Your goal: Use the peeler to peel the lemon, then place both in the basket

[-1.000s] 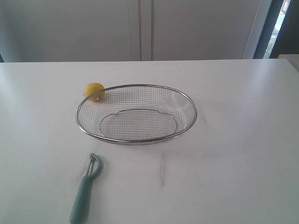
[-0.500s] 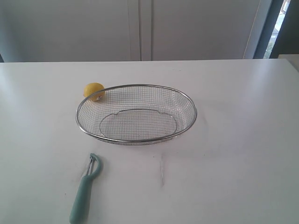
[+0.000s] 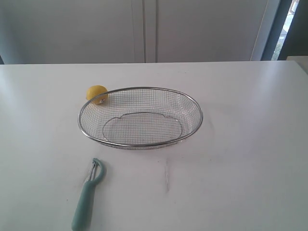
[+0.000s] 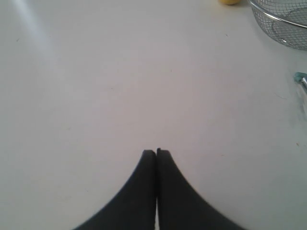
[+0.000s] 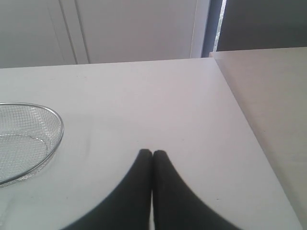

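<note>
1. Exterior view: A large shallow oval basket of silver wire mesh (image 3: 201, 115) is seen in the middle of the flat white table (image 3: 240, 154). Nothing is held in it. A small round yellow lemon (image 3: 96, 93) is found on the table just outside the basket's far left rim; whether the rim is touched cannot be told. A slim peeler with a pale teal-green handle and a looped metal blade head (image 3: 86, 199) is laid near the front edge, well apart from the basket, with its blade end turned toward the basket. No claw is seen here. The skin of the lemon looks whole, so the task is judged not yet begun.

2. Left wrist view: The black left claw (image 4: 156, 152) is seen pressed closed, with nothing held in it. It is held over bare table. Only a bit of the lemon (image 4: 230, 1), a part of the basket (image 4: 280, 21) and the tip of the peeler (image 4: 302, 79) are seen at the edges. The lemon and the peeler are both placed on this arm's side, so they can likely be reached by it.

3. Right wrist view: The black right claw (image 5: 152, 153) is also seen closed and empty, over bare table. One end of the basket (image 5: 60, 129) is seen near it. The lemon and the peeler are not seen here. Both claws must be opened before anything can be picked up.
</note>
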